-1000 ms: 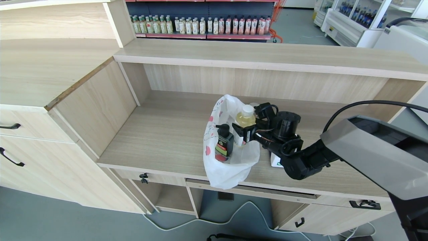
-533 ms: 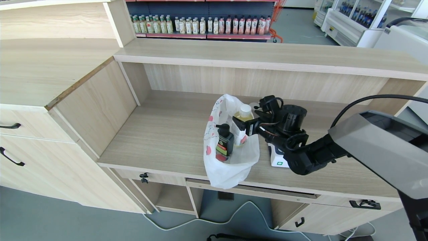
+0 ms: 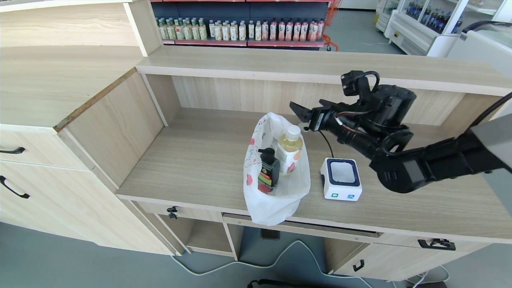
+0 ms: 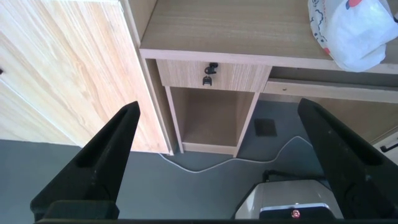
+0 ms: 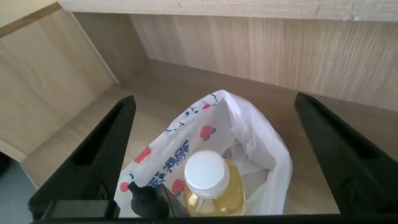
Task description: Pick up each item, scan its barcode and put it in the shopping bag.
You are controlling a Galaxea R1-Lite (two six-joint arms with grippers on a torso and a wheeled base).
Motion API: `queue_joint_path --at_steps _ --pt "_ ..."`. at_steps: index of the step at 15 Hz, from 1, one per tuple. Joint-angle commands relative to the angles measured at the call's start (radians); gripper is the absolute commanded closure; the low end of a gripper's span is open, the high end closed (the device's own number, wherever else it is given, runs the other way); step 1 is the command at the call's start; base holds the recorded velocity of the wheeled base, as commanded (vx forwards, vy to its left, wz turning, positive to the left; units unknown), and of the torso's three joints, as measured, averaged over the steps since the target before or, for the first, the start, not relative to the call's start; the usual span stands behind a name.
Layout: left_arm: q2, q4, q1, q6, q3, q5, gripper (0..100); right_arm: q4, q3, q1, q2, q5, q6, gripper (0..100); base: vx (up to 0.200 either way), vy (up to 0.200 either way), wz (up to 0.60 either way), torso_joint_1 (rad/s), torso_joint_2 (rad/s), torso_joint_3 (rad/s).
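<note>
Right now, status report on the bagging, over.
Right gripper open, empty, above shopping bag. Left gripper open, low before counter. Yellow drink bottle and pump bottle upright in bag. Barcode scanner beside bag, not blocking.

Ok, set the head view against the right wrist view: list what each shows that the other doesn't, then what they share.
Head view adds: the scanner on the counter beside the shopping bag, the right gripper raised above the bag, and shelves of drinks behind.
Right wrist view adds: a steep look down onto the white cap, framed by its own spread fingers.
Shared: the shopping bag, the yellow bottle upright inside it, and the dark pump bottle next to that.
</note>
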Motion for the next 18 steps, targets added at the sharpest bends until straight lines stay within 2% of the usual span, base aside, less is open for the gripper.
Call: queue_joint_path --at_steps 1,2,4,7,9,11,13,14,15,17,18 --pt "0.0 0.0 0.0 0.0 0.0 0.0 0 0.028 0.157 0.001 -0.232 0.002 0.02 0 0.0 0.0 0.0 0.0 0.0 0.0" --pt "0.0 0.0 0.0 0.0 0.0 0.0 0 0.051 0.258 -0.002 -0.335 0.0 0.02 0 0.0 0.0 0.0 0.0 0.0 0.0" --pt "0.0 0.0 0.0 0.0 0.0 0.0 0 0.182 0.458 -0.051 -0.56 -0.029 0.011 0 0.0 0.0 0.0 0.0 0.0 0.0" --pt "0.0 0.0 0.0 0.0 0.0 0.0 0 0.435 0.668 -0.173 -0.826 -0.126 -0.075 0 0.0 0.0 0.0 0.0 0.0 0.0" --pt "0.0 0.0 0.0 0.0 0.0 0.0 0 0.513 0.783 -0.232 -0.973 -0.216 -0.081 0 0.0 0.0 0.0 0.0 0.0 0.0" --pt "0.0 0.0 0.0 0.0 0.0 0.0 0 0.598 0.895 -0.233 -1.149 -0.28 -0.083 0 0.0 0.0 0.0 0.0 0.0 0.0" --pt "0.0 0.0 0.0 0.0 0.0 0.0 0 0.696 1.001 -0.235 -1.331 -0.285 -0.091 0 0.0 0.0 0.0 0.0 0.0 0.0" --pt "0.0 0.0 0.0 -0.001 0.0 0.0 0 0.725 1.025 -0.235 -1.38 -0.287 -0.091 0 0.0 0.0 0.0 0.0 0.0 0.0" --pt "0.0 0.0 0.0 -0.001 0.0 0.0 0 0.809 1.047 -0.246 -1.485 -0.297 -0.091 0 0.0 0.0 0.0 0.0 0.0 0.0" --pt "0.0 0.0 0.0 -0.001 0.0 0.0 0 0.957 1.025 -0.275 -1.579 -0.323 -0.091 0 0.0 0.0 0.0 0.0 0.0 0.0" --pt "0.0 0.0 0.0 -0.001 0.0 0.0 0 0.989 1.019 -0.287 -1.611 -0.334 -0.091 0 0.0 0.0 0.0 0.0 0.0 0.0"
